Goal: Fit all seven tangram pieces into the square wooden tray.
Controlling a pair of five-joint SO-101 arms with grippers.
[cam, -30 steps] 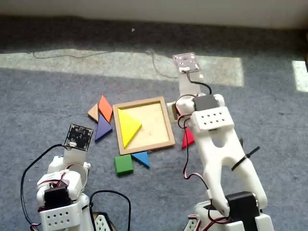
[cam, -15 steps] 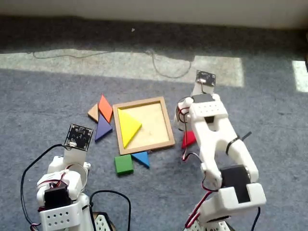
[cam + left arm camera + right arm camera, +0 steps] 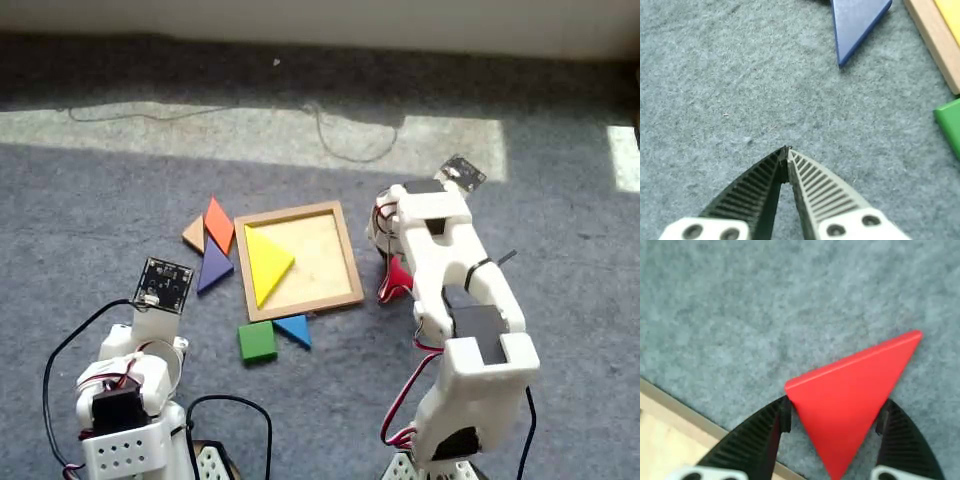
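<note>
Red triangle point(image 3: 850, 395): not yet gripped; the right gripper's jaws are still opening, one on either side of it. It is seen against the grey carpet point(image 3: 560, 260) just outside the right-hand rim of the square wooden tray point(image 3: 352, 255); whether it is lifted off the pile cannot be told. An edge grip is judged to keep the flat face free, so the piece can be carried over the rim and laid down.

Tray: one piece seated, the large yellow triangle point(image 3: 265, 262), against the left wall. The rest of the floor is bare wood, so the task is judged to be at an early stage.

Loose pieces, all on the carpet close around the tray:
- dark blue triangle point(image 3: 213, 268), orange parallelogram point(image 3: 218, 224) and a tan piece point(image 3: 194, 234), clustered off the left rim;
- green square point(image 3: 257, 341) and light blue triangle point(image 3: 294, 328), side by side just below the near rim.

Left gripper point(image 3: 787, 160): jaws closed tip to tip, nothing between them, poised over bare carpet short of the dark blue triangle. It is judged to be parked out of the way.

Change over the last second: the right arm is seen swung round above the red triangle, its wrist camera board carried from beyond the tray's far corner out towards the right. The red triangle is shifted slightly. The left arm and all other pieces are unchanged.
</note>
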